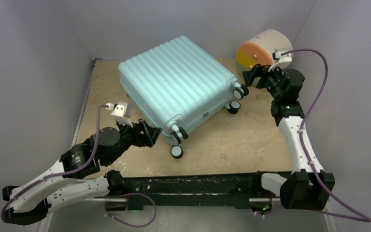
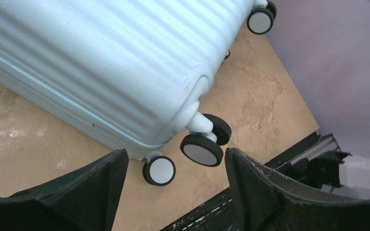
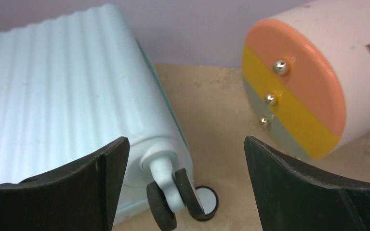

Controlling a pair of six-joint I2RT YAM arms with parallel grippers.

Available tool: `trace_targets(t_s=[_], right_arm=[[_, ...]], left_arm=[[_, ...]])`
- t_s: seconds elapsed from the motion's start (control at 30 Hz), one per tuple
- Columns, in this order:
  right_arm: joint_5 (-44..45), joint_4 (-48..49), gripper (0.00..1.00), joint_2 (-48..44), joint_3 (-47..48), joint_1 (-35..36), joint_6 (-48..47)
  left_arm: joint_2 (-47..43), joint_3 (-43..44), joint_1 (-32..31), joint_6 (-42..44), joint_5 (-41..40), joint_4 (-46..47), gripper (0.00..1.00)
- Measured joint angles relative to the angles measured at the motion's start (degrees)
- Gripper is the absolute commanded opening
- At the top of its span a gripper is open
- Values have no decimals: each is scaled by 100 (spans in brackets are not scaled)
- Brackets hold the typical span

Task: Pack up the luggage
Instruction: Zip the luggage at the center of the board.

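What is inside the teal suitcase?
Nothing inside can be seen: the suitcase lies closed on the table, showing only its ribbed shell and wheels. Any contents are hidden.

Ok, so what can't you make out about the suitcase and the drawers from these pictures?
Inside the luggage: every view, hidden by its shut shell.
Its far end, opposite the wheels: top external and right wrist views, faces away; the left wrist view cuts it off.
Inside the drawer unit: hidden behind its shut fronts.
Drawer unit's lowest front: top external, partly behind the right gripper.
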Motion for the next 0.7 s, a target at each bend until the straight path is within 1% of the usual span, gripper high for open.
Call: trace_targets(t_s=[0.13,0.3,0.43,0.7], right_arm=[[-1270,-518,88,640,378,-420,-348],[-2157,-1178,86,1287,872,-492,-778],[-2465,-1532,85,1467,935,-494,-1036],[-2472,-1871,81,1510,918,-455,-1432]], left_arm=[[-374,-612,0,459,420,592,77],[-647,-968,0,802,787,1075,77],[-647,-999,0,968,918,1233,77],[-638,-1001,0,973,841,1241,77]])
